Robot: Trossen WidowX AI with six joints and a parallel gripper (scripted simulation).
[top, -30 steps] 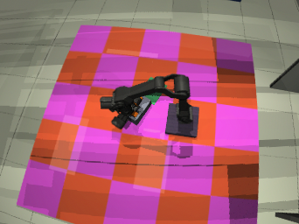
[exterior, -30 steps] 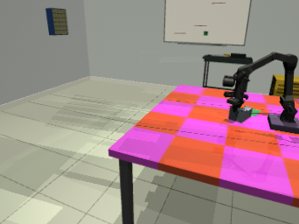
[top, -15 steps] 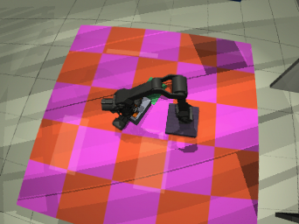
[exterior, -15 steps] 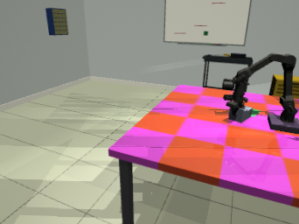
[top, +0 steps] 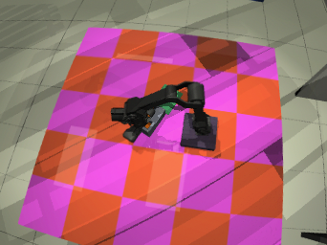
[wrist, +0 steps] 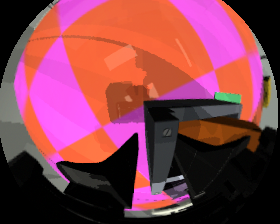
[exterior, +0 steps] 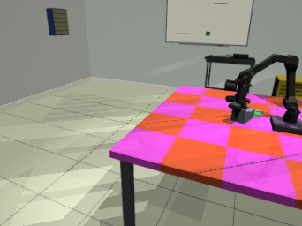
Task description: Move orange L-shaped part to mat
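Observation:
The grey tray [top: 157, 120] [exterior: 245, 116] [wrist: 200, 114] stands on the table, its near end wall close to the camera in the wrist view. The orange part [wrist: 210, 131] shows inside it, partly behind the right finger. Its near end is hidden, and I cannot tell whether it lies flat or is tipped. My gripper [wrist: 152, 134] is partly open and low at the tray's near end, with the end wall showing between the fingers. Nothing is pinched. In the top and exterior views the gripper covers part of the tray. The green mat [top: 168, 109] [exterior: 258, 113] [wrist: 228, 98] lies beyond the tray.
The arm's dark base [top: 191, 141] [exterior: 283, 124] stands on the pink and orange checkered table [top: 158, 184] [exterior: 199, 156], right of the tray in the top and exterior views. The raised arm passes above the mat in the top view and hides part of it.

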